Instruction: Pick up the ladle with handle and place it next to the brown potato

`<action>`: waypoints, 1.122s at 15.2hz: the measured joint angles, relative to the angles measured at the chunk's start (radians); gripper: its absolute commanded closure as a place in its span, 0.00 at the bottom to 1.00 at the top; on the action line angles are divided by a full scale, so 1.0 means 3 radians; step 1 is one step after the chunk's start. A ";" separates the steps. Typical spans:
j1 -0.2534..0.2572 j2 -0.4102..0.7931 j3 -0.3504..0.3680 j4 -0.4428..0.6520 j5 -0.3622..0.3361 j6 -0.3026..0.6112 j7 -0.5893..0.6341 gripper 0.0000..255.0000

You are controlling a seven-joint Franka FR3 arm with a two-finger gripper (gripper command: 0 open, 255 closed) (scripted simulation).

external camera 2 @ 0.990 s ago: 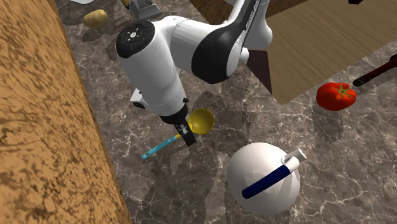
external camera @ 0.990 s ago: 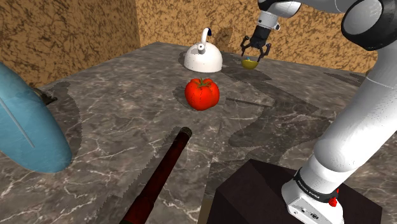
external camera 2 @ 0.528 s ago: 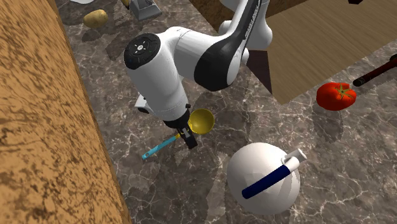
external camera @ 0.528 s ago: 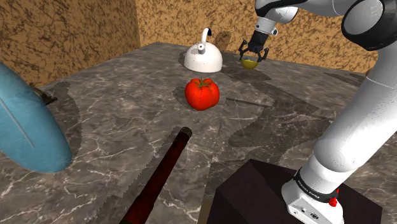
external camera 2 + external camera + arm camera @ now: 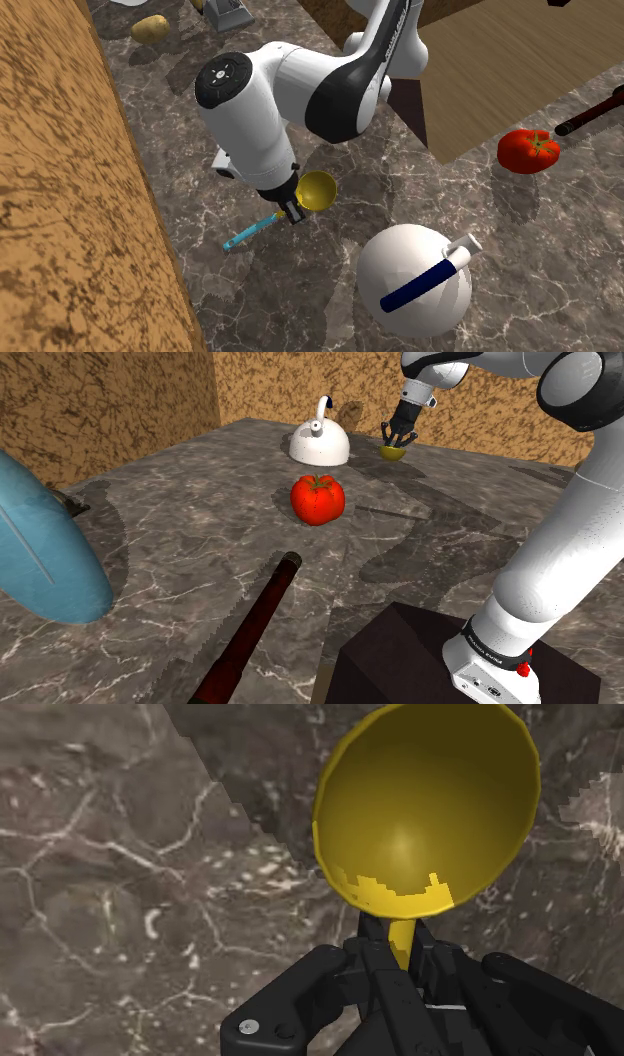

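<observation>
Your gripper (image 5: 400, 950) has closed in the last half second: a moment ago its fingers stood spread on either side of the ladle, and now they clasp the thin yellow neck just below the bowl; in the wrist view that neck sits pinched between the two black fingers (image 5: 345, 956). The ladle (image 5: 430, 804) itself has not shifted; its yellow bowl still looks to rest on the dark marble counter (image 5: 120, 854), and in the second exterior view the blue handle (image 5: 250, 232) trails out behind the gripper (image 5: 293, 212) toward the brown wall. So I judge the grasp made and the lift not yet begun.

Just beside the ladle (image 5: 394, 451) in the shoulder view stands the white kettle (image 5: 320, 444); clear it as you rise, since the gripper (image 5: 399, 439) works near its flank. Further off lies the red tomato (image 5: 318, 499), well apart and out of your path.

Farthest is the brown potato (image 5: 150, 27), at the second exterior view's upper left, well away from the bowl (image 5: 316, 190); the carry runs along the wall past the arm's own base, so lift straight first, then swing; a grip this near the bowl may let the long handle sag or pivot.
</observation>
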 measured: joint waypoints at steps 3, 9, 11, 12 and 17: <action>0.0001 0.0000 0.0002 0.0000 0.0001 0.0001 0.0001 1.00; -0.0005 0.0010 -0.0003 0.0105 -0.0001 -0.0098 0.0010 1.00; -0.0004 0.0005 -0.0002 0.0177 -0.0005 -0.0173 0.0028 1.00; -0.0004 0.0008 -0.0002 0.0228 -0.0006 -0.0220 0.0038 1.00; -0.0017 0.0032 -0.0013 0.0486 -0.0004 -0.0454 0.0062 1.00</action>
